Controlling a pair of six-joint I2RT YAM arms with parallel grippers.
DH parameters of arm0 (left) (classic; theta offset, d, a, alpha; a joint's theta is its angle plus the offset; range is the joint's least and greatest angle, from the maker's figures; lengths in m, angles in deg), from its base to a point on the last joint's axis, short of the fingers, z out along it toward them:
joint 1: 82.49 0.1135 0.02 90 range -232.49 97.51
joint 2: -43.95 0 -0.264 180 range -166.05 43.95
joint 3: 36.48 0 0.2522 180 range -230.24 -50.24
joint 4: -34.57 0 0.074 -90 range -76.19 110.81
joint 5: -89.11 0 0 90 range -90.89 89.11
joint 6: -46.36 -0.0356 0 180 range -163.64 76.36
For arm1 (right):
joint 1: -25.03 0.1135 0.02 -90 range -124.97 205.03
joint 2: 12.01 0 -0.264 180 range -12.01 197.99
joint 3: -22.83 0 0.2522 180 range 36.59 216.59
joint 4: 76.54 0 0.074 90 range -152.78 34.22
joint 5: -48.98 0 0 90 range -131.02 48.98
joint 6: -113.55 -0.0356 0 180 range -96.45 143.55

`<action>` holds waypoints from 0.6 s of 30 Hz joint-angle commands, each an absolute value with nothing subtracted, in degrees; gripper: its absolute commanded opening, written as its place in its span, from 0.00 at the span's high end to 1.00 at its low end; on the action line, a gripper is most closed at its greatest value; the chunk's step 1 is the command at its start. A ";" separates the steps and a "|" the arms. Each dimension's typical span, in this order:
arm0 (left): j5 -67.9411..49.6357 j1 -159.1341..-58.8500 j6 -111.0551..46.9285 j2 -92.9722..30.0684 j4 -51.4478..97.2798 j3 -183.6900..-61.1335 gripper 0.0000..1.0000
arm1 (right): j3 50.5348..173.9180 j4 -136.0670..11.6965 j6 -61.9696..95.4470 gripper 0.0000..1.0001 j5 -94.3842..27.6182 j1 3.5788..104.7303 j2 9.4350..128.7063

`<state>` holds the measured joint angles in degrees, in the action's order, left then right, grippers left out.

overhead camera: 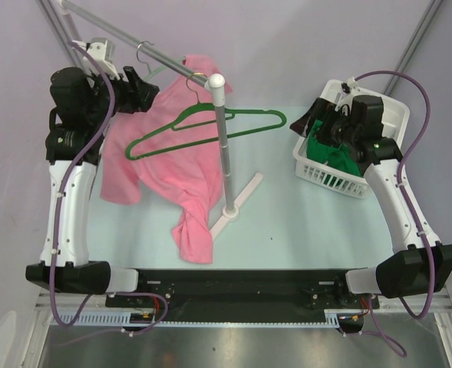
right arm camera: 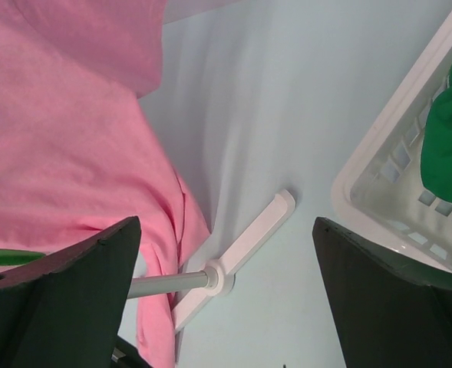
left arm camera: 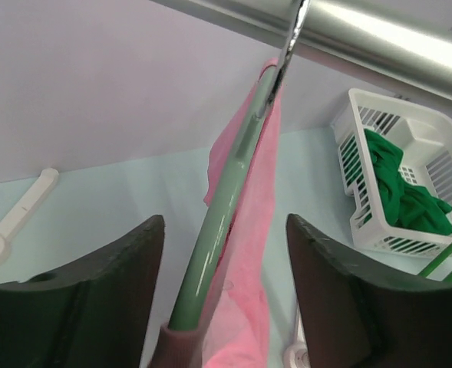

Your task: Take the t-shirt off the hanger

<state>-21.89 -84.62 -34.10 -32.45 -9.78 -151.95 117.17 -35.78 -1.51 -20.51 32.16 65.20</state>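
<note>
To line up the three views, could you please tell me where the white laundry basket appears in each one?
Top external: white basket right of centre, mid-height.
Left wrist: basket at the right, mid-height.
Right wrist: basket's corner along the right edge.
Shared landmark: the pink t-shirt, left of the basket in every view.

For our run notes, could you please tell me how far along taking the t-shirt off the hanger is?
Done: nothing yet; the pink t-shirt hangs on its pale hanger, hooked over the rod. In hand: the left pincer straddles hanger and shirt, jaws apart. The right pincer is open and empty by the basket. Left: slipping the shirt off the hanger.
</note>
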 commanded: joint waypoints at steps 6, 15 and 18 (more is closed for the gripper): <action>-27.43 -84.07 -38.37 -36.38 -11.00 -155.97 0.49 | 116.31 -38.70 -2.28 0.00 -18.61 30.74 64.19; -29.28 -84.07 -39.33 -36.03 -12.14 -156.24 0.68 | 115.26 -41.15 -3.95 0.00 -18.00 30.48 64.63; -28.93 -84.07 -40.48 -36.03 -13.81 -156.42 0.88 | 114.90 -42.04 -4.66 0.00 -17.47 30.56 65.07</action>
